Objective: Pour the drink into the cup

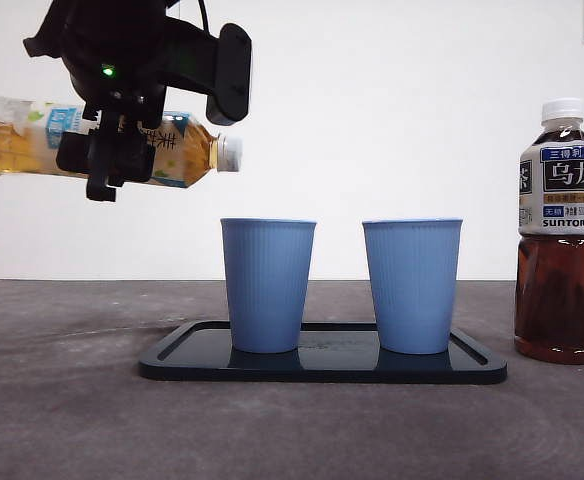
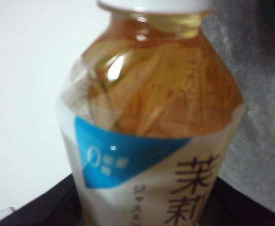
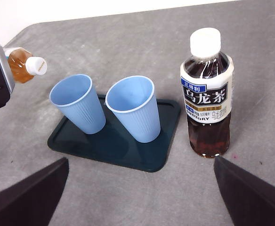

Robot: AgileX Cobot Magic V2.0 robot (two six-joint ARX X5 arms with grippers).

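Observation:
A pale jasmine tea bottle [image 1: 187, 150] with a white cap [image 1: 230, 153] on lies nearly level in the air, its neck pointing toward the left blue cup [image 1: 267, 285] and hanging above and left of the rim. My left gripper [image 1: 107, 165] is shut on the bottle's labelled body [image 2: 151, 117]. A second blue cup [image 1: 412, 285] stands to the right on the same dark tray [image 1: 322, 368]. In the right wrist view both cups [image 3: 78, 101] [image 3: 135, 108] look empty. My right gripper [image 3: 140, 197] waits open, well back from the tray [image 3: 114, 146].
A capped bottle of dark oolong tea [image 1: 560, 240] stands upright on the grey table right of the tray, also seen in the right wrist view [image 3: 207, 94]. A white wall closes the back.

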